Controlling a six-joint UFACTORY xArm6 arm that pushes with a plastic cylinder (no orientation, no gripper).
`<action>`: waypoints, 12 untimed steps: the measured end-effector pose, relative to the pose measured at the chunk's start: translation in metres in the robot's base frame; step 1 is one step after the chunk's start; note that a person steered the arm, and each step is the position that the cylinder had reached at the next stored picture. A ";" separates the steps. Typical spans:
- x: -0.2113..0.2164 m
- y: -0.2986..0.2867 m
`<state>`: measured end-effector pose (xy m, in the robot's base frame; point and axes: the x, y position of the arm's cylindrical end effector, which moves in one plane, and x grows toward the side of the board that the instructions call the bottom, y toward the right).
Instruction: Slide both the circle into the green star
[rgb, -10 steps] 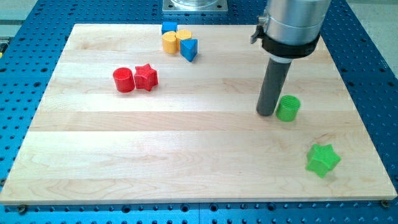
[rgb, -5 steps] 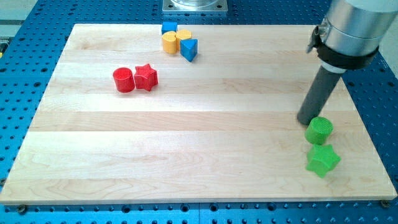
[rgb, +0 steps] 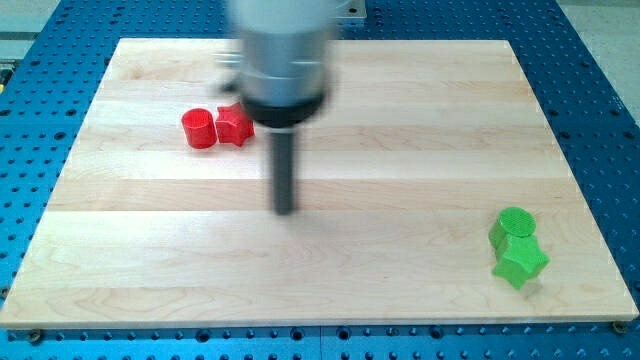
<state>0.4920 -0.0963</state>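
Observation:
A green circle block lies at the view's lower right, touching the green star just below it. A red circle block sits at the view's upper left, touching a red star on its right. My tip is near the middle of the board, below and to the right of the red pair and far left of the green pair. It touches no block. The arm is motion-blurred.
The arm's blurred body hides the top middle of the wooden board, where yellow and blue blocks stood in earlier frames. A blue perforated table surrounds the board.
The tip pushed the green circle down and right against the green star, then swept left across the board to near its middle. The arm now covers the yellow and blue blocks.

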 end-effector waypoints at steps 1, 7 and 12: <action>-0.059 -0.119; -0.011 0.035; 0.081 0.250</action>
<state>0.5726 0.1537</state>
